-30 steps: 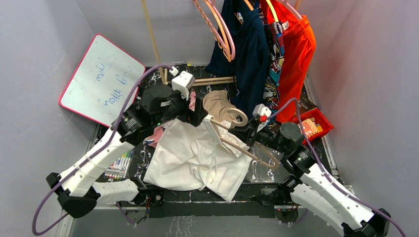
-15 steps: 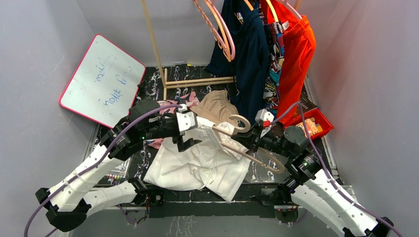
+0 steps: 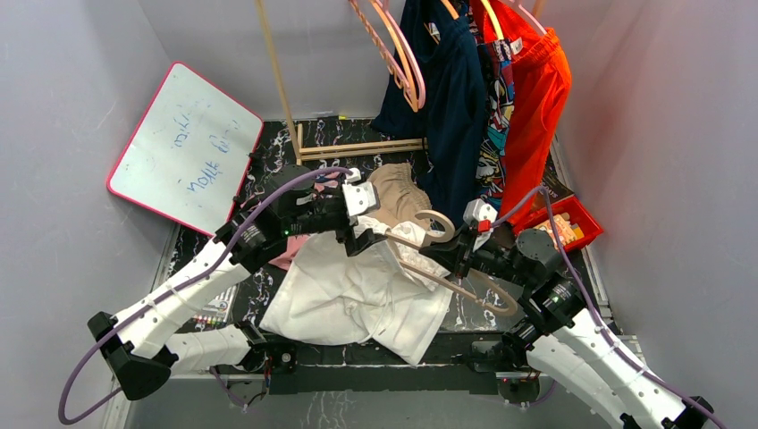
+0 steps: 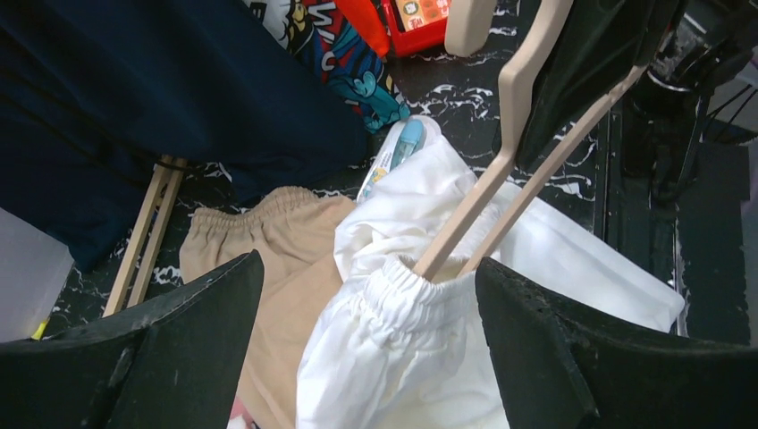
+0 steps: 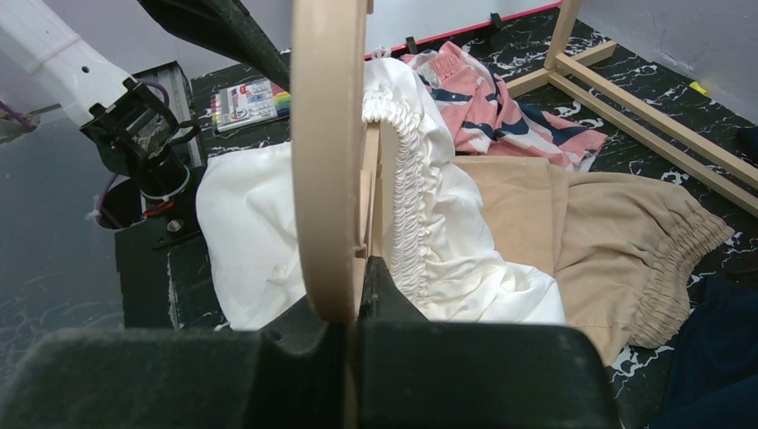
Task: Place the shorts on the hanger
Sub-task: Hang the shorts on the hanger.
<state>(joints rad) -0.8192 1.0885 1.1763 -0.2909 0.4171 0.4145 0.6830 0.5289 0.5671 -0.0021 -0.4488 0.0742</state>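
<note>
Threading a pale beige, wood-coloured hanger with smooth curved arms into large white fabric shorts heaped on the black marbled surface. Clamped shut on the hanger near its thick rounded hook with the right claw. Spread wide and empty with the left claw, straddling the gathered elastic waistband. Poked through that waistband by one hanger arm only. Best to pinch just the soft, puckered elastic edge, avoid the tan shorts just beside, then draw it along the rigid, slick arm while keeping the hanger steady. Likely to slip and bunch, being limp, creased cloth.
</note>
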